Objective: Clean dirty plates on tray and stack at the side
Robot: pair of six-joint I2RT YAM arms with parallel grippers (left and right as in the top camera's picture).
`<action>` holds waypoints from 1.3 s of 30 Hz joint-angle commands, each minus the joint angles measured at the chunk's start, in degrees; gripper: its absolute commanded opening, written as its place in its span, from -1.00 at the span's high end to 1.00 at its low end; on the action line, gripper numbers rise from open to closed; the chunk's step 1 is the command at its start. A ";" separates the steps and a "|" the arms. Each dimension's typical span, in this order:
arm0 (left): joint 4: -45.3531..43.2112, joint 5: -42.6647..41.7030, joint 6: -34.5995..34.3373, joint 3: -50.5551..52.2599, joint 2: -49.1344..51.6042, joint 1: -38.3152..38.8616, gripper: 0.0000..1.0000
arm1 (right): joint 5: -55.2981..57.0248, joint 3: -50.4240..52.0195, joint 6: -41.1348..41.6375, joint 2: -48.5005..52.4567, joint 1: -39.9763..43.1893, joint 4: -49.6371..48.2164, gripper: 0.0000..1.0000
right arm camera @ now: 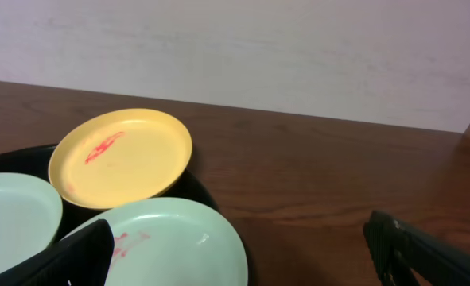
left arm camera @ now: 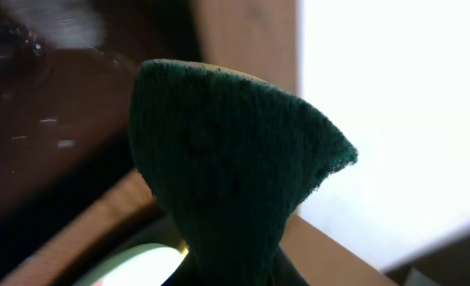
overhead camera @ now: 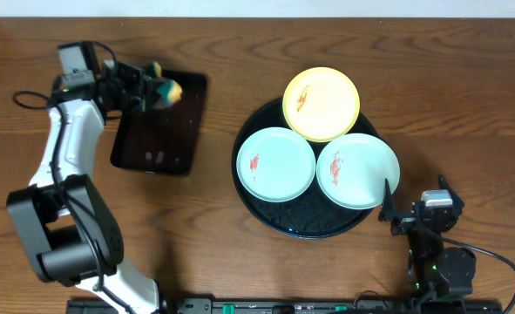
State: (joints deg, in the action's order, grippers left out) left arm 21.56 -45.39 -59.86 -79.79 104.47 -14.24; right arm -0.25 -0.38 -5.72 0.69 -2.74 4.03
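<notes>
The round black tray point(overhead camera: 266, 213) holds three plates, each with red smears: a pale yellow plate point(overhead camera: 321, 104) at the back, a mint plate point(overhead camera: 276, 164) at the left and a mint plate point(overhead camera: 358, 172) at the right. My left gripper point(overhead camera: 157, 92) is shut on a green and yellow sponge point(left arm camera: 227, 183) above the rectangular tray. My right gripper point(overhead camera: 412, 202) is open and empty beside the right mint plate's edge point(right arm camera: 171, 238). The yellow plate also shows in the right wrist view point(right arm camera: 122, 157).
A smaller rectangular black tray point(overhead camera: 157, 131) lies at the left under the sponge. The wooden table point(overhead camera: 466, 113) stretches to the right of the round tray.
</notes>
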 commanded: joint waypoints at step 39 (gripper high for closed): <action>17.57 45.44 13.09 0.98 7.74 51.12 0.52 | 0.17 0.07 -0.76 -0.20 0.50 0.24 -0.98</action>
State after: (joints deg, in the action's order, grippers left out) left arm 39.20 -2.94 -47.72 -78.43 112.60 37.80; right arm -0.23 -0.38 -5.72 0.69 -2.74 4.03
